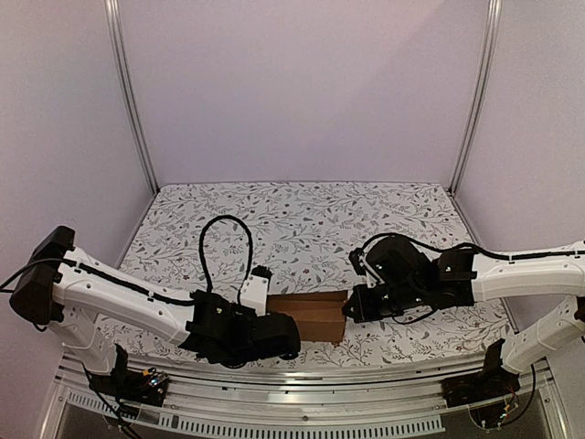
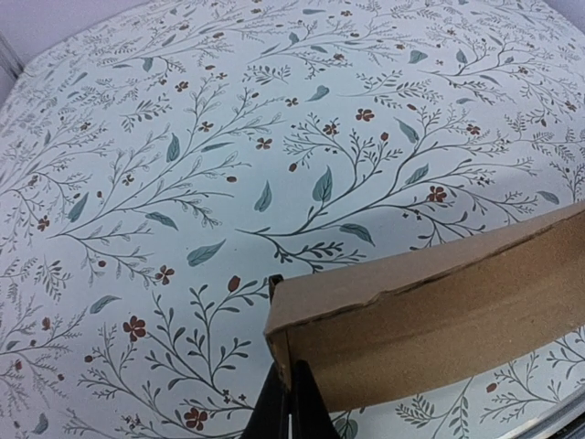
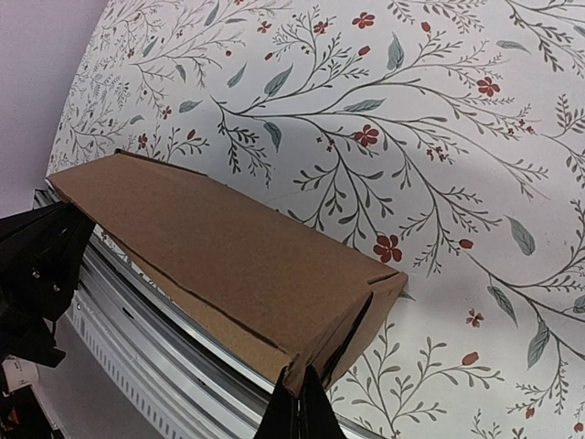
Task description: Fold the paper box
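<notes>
The paper box (image 1: 311,315) is a plain brown, elongated, closed-up box lying on the floral table cover near the front edge, between the two arms. My left gripper (image 1: 277,335) is at its left end and my right gripper (image 1: 350,306) at its right end. In the left wrist view the shut gripper (image 2: 291,368) touches the near lower corner of the box (image 2: 439,320). In the right wrist view the gripper (image 3: 299,375) is also shut, its tips pressed against the bottom corner of the box (image 3: 210,247), whose end flap gapes slightly. Nothing shows between either pair of fingers.
An aluminium rail (image 1: 302,380) runs along the table's front edge right beside the box, also visible as the rail (image 3: 155,302) in the right wrist view. Two metal frame posts (image 1: 128,91) (image 1: 475,91) rise at the back corners. The floral cover (image 1: 302,219) stretches behind the box.
</notes>
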